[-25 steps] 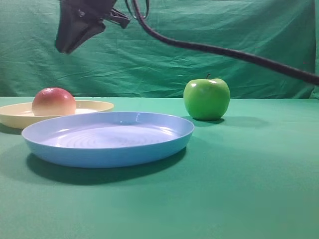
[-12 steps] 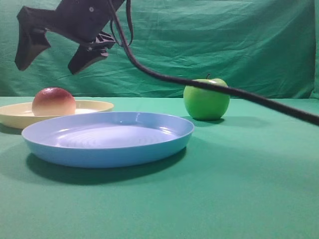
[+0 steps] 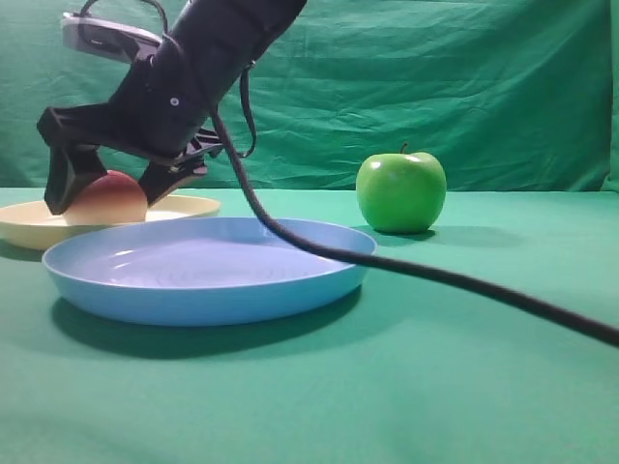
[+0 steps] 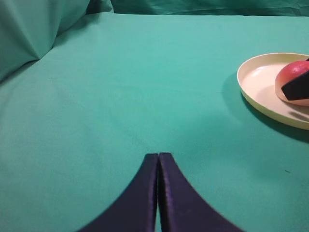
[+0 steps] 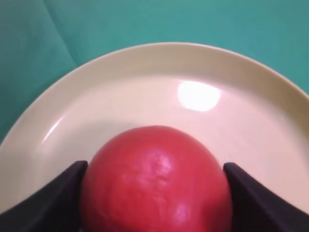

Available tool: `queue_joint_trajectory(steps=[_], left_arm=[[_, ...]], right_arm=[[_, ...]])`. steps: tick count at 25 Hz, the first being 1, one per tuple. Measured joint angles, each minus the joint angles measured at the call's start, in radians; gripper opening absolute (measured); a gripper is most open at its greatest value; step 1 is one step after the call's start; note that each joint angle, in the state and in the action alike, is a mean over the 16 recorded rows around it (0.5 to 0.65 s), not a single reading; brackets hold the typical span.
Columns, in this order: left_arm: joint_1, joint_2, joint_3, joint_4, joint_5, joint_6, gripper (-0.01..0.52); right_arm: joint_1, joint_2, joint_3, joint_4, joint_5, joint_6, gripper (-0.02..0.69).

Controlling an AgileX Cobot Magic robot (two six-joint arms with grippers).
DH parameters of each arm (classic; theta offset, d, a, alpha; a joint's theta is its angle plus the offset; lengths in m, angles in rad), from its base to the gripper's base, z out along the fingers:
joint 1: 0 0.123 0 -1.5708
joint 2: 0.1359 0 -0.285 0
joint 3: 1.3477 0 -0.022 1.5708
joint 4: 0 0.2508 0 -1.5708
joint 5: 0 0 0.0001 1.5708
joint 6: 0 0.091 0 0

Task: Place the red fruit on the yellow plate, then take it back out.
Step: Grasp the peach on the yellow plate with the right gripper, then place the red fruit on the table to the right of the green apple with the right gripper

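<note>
Your right gripper (image 5: pixel 154 188) sits low over the yellow plate (image 5: pixel 145 82), with the red fruit (image 5: pixel 155 180) lying directly between its fingers (image 5: pixel 53 198). In the right wrist view both dark pads meet the fruit's sides, one on each flank, so the jaws are closed around it, and the fruit rests on the plate. From the high view the fruit (image 3: pixel 114 196) shows between the two fingers. Your left gripper (image 4: pixel 158 166) has its fingertips pressed together above the green cloth (image 4: pixel 120 87), holding nothing.
</note>
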Motion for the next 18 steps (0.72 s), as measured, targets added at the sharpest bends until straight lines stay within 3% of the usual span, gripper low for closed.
queue_joint_trajectory(steps=[8, 18], left_arm=[[0.000, 0.000, 0.000, 0.000, 0.000, 0.000, 0.000], [0.000, 0.000, 0.000, 0.000, 0.000, 0.000, 0.000]], right_arm=[[-0.040, -0.129, 0.001, -0.018, 0.118, 0.062, 0.222], [-0.118, -0.474, 0.065, -0.248, 0.341, 0.320, 0.200]])
